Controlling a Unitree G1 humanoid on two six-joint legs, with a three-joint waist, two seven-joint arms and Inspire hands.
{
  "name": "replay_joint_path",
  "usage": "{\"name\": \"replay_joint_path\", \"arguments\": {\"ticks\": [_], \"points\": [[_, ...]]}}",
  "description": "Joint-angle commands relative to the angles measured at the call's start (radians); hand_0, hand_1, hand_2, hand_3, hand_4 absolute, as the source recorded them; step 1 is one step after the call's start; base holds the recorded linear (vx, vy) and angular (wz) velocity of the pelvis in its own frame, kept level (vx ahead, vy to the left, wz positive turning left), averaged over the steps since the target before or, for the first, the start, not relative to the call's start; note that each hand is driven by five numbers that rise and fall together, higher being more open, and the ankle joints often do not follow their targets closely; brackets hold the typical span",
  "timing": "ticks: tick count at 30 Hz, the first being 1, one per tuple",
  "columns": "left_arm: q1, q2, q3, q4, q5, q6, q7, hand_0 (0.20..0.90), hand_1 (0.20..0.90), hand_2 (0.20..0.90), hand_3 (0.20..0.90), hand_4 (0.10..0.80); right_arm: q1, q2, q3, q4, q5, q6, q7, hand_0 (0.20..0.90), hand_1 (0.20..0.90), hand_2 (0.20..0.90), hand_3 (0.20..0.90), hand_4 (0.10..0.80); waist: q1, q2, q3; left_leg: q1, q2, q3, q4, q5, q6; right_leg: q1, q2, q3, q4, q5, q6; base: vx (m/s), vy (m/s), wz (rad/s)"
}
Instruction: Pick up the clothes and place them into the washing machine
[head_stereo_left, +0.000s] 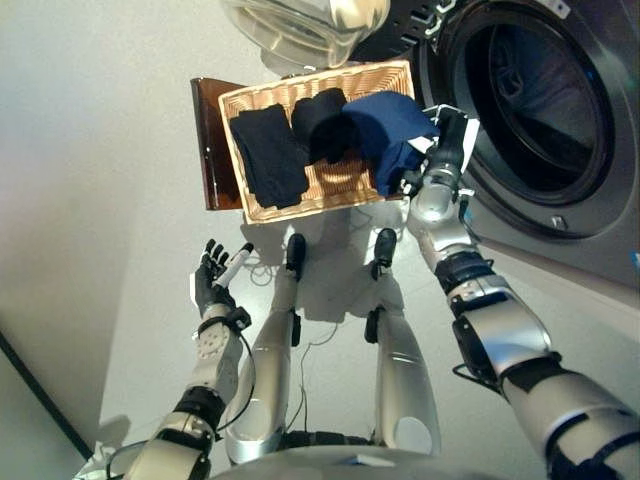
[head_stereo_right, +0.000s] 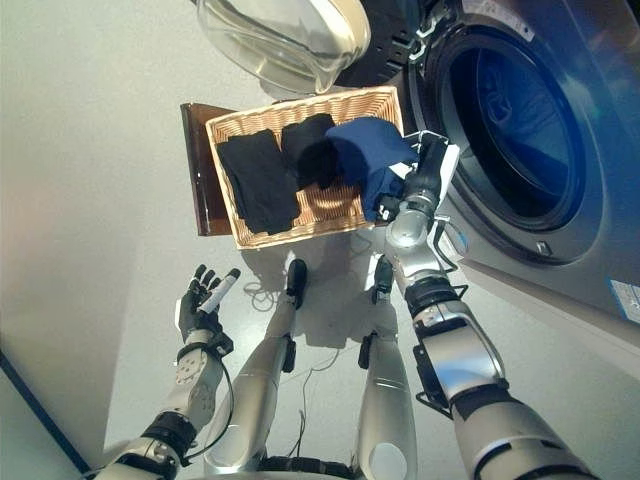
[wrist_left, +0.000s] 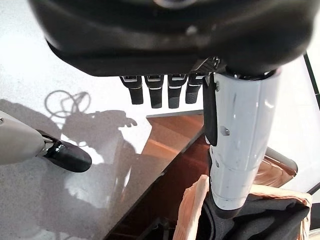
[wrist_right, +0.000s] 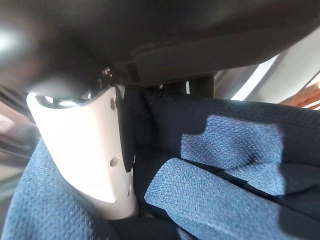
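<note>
A wicker basket (head_stereo_left: 300, 212) on a brown stand holds a black garment (head_stereo_left: 268, 155) at its left, a second black garment (head_stereo_left: 320, 120) in the middle and a navy blue garment (head_stereo_left: 385, 125) at its right. My right hand (head_stereo_left: 453, 135) grips the blue garment at the basket's right end. In the right wrist view its white-covered thumb (wrist_right: 85, 160) presses into bunched blue cloth (wrist_right: 225, 150), which fills the hand. My left hand (head_stereo_left: 215, 275) hangs open over bare floor in front of the basket, holding nothing. The washing machine's open drum (head_stereo_left: 540, 100) is just right of the basket.
The machine's glass door (head_stereo_left: 300, 30) swings out above the basket's far side. The brown stand shows under the basket's left end, also seen in the left wrist view as a brown board (wrist_left: 165, 145). Grey floor spreads to the left.
</note>
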Motion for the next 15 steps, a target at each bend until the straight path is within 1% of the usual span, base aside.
{"name": "replay_joint_path", "arguments": {"ticks": [1, 7, 8, 9, 15], "points": [[0.072, 0.028, 0.036, -0.054, -0.022, -0.043, 0.023, 0.9, 0.9, 0.9, 0.9, 0.8, -0.037, -0.01, -0.047, -0.144, 0.1, -0.158, 0.0, 0.2, 0.2, 0.2, 0.2, 0.3, 0.0, 0.032, -0.014, 0.013, -0.019, -0.004, -0.025, -0.032, -0.028, 0.015, -0.038, 0.032, 0.137, -0.156, 0.053, 0.0, 0.0, 0.0], [0.082, 0.018, 0.024, -0.05, -0.057, -0.039, 0.013, 0.9, 0.9, 0.9, 0.9, 0.8, 0.0, 0.04, -0.151, -0.19, 0.416, -0.283, 0.058, 0.2, 0.2, 0.2, 0.2, 0.3, -0.007, 0.043, -0.018, 0.02, -0.019, -0.002, -0.025, -0.039, -0.027, 0.019, -0.036, 0.037, 0.138, -0.162, 0.052, 0.012, 0.005, -0.03], [0.082, 0.018, 0.024, -0.05, -0.058, -0.039, 0.013, 0.9, 0.9, 0.9, 0.9, 0.8, 0.0, 0.039, -0.152, -0.188, 0.42, -0.284, 0.062, 0.2, 0.2, 0.2, 0.2, 0.3, -0.006, 0.042, -0.019, 0.02, -0.019, -0.002, -0.025, -0.039, -0.027, 0.02, -0.036, 0.037, 0.138, -0.162, 0.052, 0.0, 0.0, 0.0], [0.087, 0.015, 0.017, -0.048, -0.073, -0.032, 0.008, 0.9, 0.9, 0.9, 0.9, 0.8, -0.014, 0.047, -0.191, -0.184, 0.535, -0.317, 0.081, 0.2, 0.2, 0.2, 0.2, 0.3, -0.007, 0.046, -0.022, 0.023, -0.02, -0.001, -0.025, -0.042, -0.027, 0.023, -0.036, 0.039, 0.136, -0.163, 0.052, 0.0, 0.0, 0.0], [0.098, 0.009, -0.003, -0.033, -0.11, -0.021, -0.014, 0.9, 0.9, 0.9, 0.9, 0.8, -0.094, 0.015, -0.283, -0.132, 0.77, -0.389, 0.126, 0.2, 0.2, 0.2, 0.2, 0.3, -0.001, 0.063, -0.036, 0.025, -0.024, 0.004, -0.025, -0.049, -0.026, 0.026, -0.039, 0.044, 0.129, -0.165, 0.053, 0.001, 0.001, -0.01]]}}
